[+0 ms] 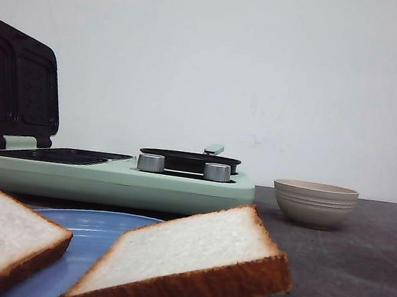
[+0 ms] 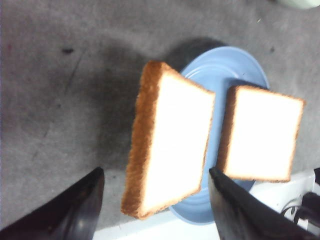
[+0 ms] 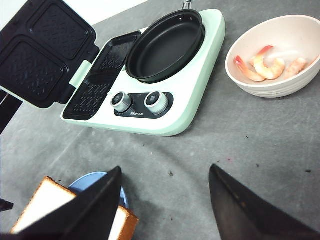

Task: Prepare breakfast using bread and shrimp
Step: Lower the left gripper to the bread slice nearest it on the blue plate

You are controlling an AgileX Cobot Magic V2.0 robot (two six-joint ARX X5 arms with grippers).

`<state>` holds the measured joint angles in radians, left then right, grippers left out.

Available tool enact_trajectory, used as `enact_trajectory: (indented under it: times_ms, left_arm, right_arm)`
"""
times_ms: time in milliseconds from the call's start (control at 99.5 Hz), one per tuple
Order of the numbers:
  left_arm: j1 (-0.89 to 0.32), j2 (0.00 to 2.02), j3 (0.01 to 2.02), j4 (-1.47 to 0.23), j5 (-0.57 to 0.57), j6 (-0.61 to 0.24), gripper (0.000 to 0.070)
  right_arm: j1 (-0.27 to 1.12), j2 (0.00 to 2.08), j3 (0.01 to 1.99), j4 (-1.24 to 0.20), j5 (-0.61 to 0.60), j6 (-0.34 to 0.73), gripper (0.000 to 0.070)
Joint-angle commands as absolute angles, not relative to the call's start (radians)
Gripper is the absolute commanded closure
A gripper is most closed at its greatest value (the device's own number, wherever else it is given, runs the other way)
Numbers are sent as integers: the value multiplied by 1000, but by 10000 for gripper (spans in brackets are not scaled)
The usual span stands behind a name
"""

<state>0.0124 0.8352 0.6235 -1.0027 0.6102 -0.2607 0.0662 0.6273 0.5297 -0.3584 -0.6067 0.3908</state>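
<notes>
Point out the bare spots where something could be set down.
Bare grey tabletop lies between the breakfast maker, the beige bowl and the right gripper. The blue plate is crowded with both bread slices.

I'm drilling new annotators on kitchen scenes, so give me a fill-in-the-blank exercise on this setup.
1. The two square white bread slices lie on a round ____ plate.
2. The curled orange-red shrimp sit in the beige ____.
3. The hinged black lid of the mint-green sandwich maker stands ____.
4. The round black pan holds ____.

Missing words: blue; bowl; open; nothing
</notes>
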Motion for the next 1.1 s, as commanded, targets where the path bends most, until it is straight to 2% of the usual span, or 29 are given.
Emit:
enact_trajectory:
  times_ms: [0, 291, 1085]
  left_arm:
    - [2, 862, 639, -999, 621, -242, 354]
    - [-67, 982, 639, -991, 597, -235, 354]
    - [-213, 1259, 639, -865, 621, -165, 352]
  right_arm:
    - [70, 633, 543, -353, -613, 381, 356]
    - [70, 633, 543, -353, -613, 381, 356]
    - [70, 633, 543, -352, -613, 381, 356]
